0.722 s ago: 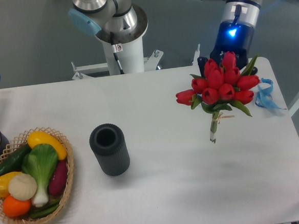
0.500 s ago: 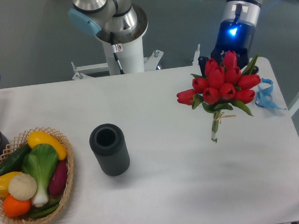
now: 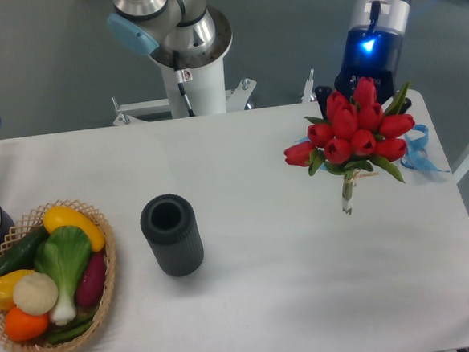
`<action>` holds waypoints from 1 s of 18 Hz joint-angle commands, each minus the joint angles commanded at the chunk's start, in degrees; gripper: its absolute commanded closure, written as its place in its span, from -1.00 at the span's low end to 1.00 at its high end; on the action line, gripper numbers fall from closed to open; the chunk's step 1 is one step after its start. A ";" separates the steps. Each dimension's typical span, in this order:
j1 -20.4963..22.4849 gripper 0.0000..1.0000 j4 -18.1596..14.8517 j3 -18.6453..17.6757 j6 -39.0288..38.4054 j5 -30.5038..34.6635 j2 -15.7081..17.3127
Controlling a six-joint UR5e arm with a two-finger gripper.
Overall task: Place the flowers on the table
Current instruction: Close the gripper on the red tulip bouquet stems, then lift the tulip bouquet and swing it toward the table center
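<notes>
The flowers [image 3: 355,131] hang over the right rear of the table [image 3: 288,253], long axis near vertical: red heads up, stems down. The gripper [image 3: 363,88] sits behind the blooms; its grasp cannot be told. A blue ribbon [image 3: 416,150] lies beside, grey floor behind

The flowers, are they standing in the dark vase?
No, the flowers hang by the arm, far right of the dark vase.
</notes>
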 joint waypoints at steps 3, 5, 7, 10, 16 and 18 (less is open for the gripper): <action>-2.28 0.35 -2.02 2.37 -0.09 6.87 -0.17; -4.04 0.35 -4.39 4.48 -0.17 10.21 -0.70; -5.01 0.35 -6.77 6.59 -0.44 12.76 -1.75; -8.16 0.35 -7.83 7.39 -0.35 22.31 -2.72; -18.01 0.35 -8.79 10.98 0.00 42.37 -9.57; -20.12 0.35 -9.94 11.17 0.00 47.55 -11.67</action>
